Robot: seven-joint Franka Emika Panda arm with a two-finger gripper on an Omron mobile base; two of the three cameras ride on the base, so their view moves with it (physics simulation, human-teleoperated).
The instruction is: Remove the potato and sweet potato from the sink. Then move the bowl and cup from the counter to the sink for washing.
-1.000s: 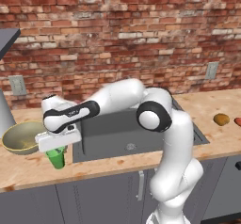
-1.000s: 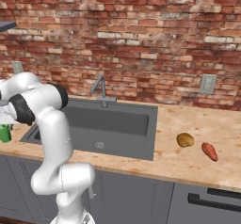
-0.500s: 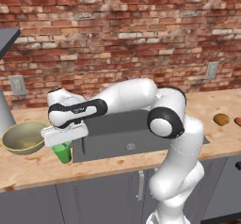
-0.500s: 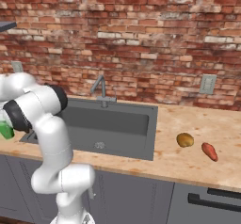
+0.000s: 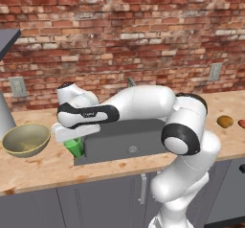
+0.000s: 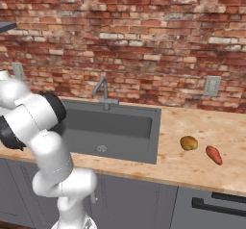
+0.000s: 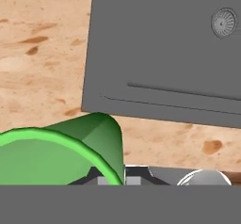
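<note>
My gripper (image 5: pixel 72 140) pinching cup (image 5: pixel 74 147) by rim, fingers pressed tight on thin wall. Cup hangs at sink (image 5: pixel 143 131) left edge, 9 o'clock of drain (bowl (image 5: pixel 26 138) waits beside). I guess cup light, hard, slippery; rim hold fine.

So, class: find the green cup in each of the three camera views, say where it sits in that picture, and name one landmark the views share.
Left base view: the cup is left of centre, under the robot's hand at the sink's left edge.
Right base view: the cup is not in this picture.
Hand view: the cup is at lower left, close up, over the counter.
Shared landmark: the sink, with its round drain.
</note>
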